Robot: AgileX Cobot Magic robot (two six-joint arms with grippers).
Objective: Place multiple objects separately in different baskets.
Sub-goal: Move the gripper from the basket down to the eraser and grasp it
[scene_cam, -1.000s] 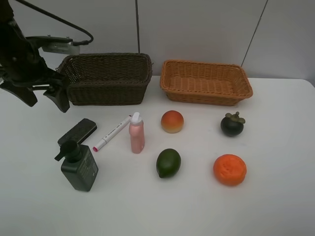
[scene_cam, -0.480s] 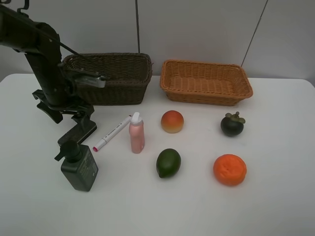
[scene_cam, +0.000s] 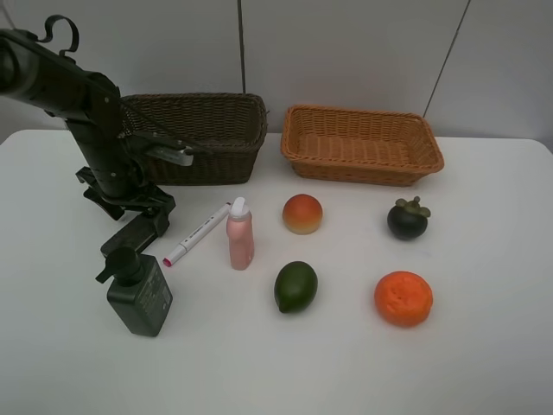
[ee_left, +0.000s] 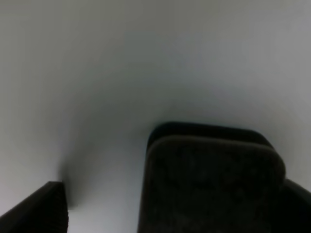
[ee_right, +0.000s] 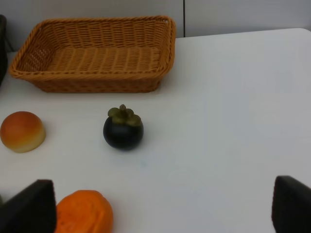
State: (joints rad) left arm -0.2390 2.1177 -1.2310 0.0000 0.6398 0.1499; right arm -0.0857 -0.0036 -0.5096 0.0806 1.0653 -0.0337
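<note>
My left end effector [scene_cam: 132,213] has dropped from beside the dark brown woven wicker basket [scene_cam: 207,164] onto the flat black block [scene_cam: 138,233] on the white worktop [scene_cam: 484,346]. Its jaws are open astride the block, gripping nothing. I judge closing comes next.

**Left arm bent low, both claws parted**

My left arm [scene_cam: 93,121] comes in from the far left corner. Its upper link slants down, the forearm drops steeply, and the wrist is bent so the left claw [scene_cam: 135,207] points downward and sits low. On its wrist camera one finger [ee_left: 34,209] stands off to the side, so the jaws are parted. My right claw [ee_right: 160,206] shows both fingertips spread wide apart.
</note>
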